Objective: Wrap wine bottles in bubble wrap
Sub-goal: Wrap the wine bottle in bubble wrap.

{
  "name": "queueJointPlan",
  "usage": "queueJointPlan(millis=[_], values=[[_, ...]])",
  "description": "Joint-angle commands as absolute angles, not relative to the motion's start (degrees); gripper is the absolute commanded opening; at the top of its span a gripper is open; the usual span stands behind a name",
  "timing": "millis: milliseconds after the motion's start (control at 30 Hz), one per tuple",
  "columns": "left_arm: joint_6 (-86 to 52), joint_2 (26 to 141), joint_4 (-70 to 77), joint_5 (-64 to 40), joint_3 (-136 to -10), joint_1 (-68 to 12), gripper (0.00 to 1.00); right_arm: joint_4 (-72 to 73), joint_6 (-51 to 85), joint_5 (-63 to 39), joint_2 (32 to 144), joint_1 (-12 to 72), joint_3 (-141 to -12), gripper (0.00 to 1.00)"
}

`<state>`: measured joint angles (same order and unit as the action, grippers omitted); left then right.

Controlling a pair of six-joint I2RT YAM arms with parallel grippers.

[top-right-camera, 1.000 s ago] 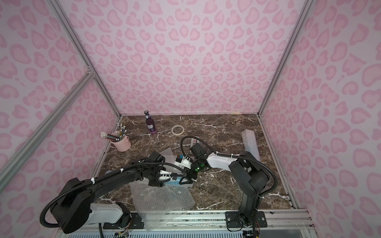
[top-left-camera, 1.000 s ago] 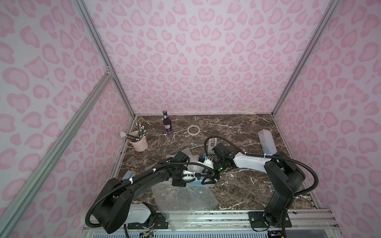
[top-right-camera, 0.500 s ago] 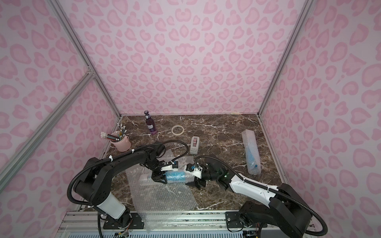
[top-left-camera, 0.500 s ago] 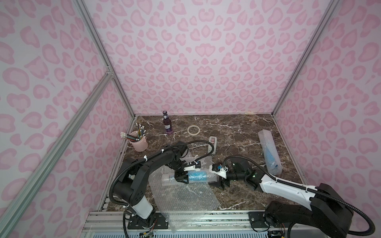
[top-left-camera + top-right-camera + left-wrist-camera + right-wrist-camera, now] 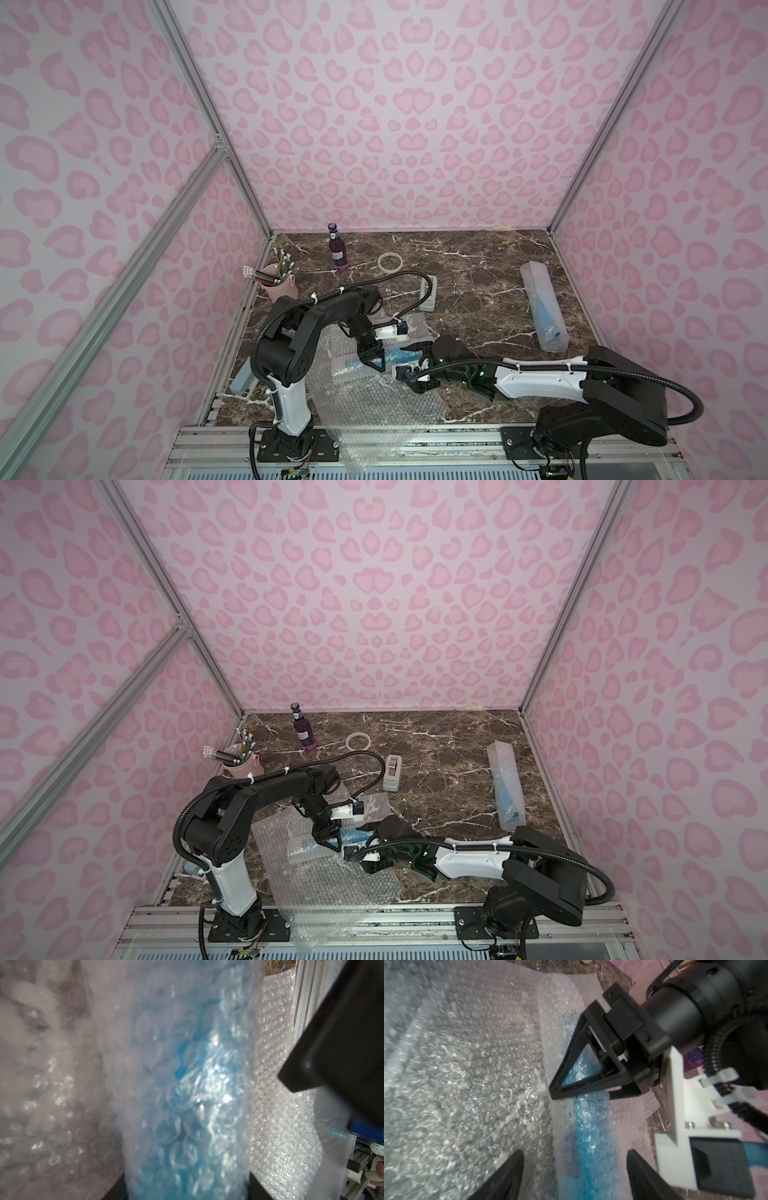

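A blue wine bottle [image 5: 397,355] [image 5: 353,835] lies rolled in bubble wrap [image 5: 560,1022] near the table's front middle. My left gripper [image 5: 372,359] [image 5: 328,838] [image 5: 187,1188] [image 5: 581,1095] is shut on its wrapped body [image 5: 187,1105]. My right gripper [image 5: 409,362] [image 5: 366,845] [image 5: 575,1178] is open, a finger on each side of the wrapped end [image 5: 591,1136] with gaps. A purple bottle [image 5: 337,249] [image 5: 302,728] stands upright at the back. A fully wrapped blue bottle [image 5: 542,307] [image 5: 506,787] lies at the right.
A loose bubble wrap sheet [image 5: 374,407] [image 5: 332,883] hangs over the front rail. A tape roll [image 5: 390,262], a grey tape dispenser [image 5: 428,293] and a pink cup of pencils [image 5: 280,282] stand behind the arms. Pink walls close in three sides.
The right arm has shifted, and its gripper has turned at the bottle's end. The left gripper keeps its hold on the wrapped bottle.
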<state>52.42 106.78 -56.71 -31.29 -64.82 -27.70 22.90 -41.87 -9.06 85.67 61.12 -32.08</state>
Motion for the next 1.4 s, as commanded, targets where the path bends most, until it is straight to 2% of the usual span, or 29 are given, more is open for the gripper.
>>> queueJointPlan(millis=[0, 200, 367, 567, 667, 833, 933, 1167, 1367], values=[[51.11, 106.88, -57.39, -31.82, -65.26, -27.69, 0.47, 26.10, -46.35, -5.71, 89.30, 61.00, -33.98, 0.79], [51.24, 107.04, -57.09, -31.53, -65.47, -27.69, 0.48, 25.72, -49.17, -0.28, 97.19, 60.48, -36.77, 0.76], [51.41, 106.12, -57.17, -31.91, -65.39, -27.69, 0.51, 23.87, -49.70, -0.92, 99.84, 59.76, -38.58, 0.72], [52.85, 101.13, -57.77, -32.61, -64.92, -27.96, 0.63, 16.79, -47.64, -3.99, 102.29, 57.51, -41.45, 0.63], [53.55, 97.37, -57.99, -32.33, -63.83, -27.95, 0.69, 13.88, -45.58, -7.44, 101.96, 56.48, -42.89, 0.58], [53.42, 94.46, -59.40, -29.40, -63.43, -28.04, 0.72, 9.22, -43.75, -11.51, 102.14, 55.68, -45.25, 0.49], [52.04, 90.29, -59.69, -22.93, -63.33, -27.95, 0.72, 6.96, -41.32, -16.04, 101.95, 54.08, -46.44, 0.49], [46.67, 70.41, -54.55, -12.64, -57.04, -26.04, 0.79, -3.72, -36.56, -29.38, 104.59, 49.74, -53.70, 0.49], [45.85, 59.42, -55.04, -15.97, -49.44, -25.93, 0.79, -17.74, -32.61, -40.76, 110.70, 45.98, -64.07, 0.48]])
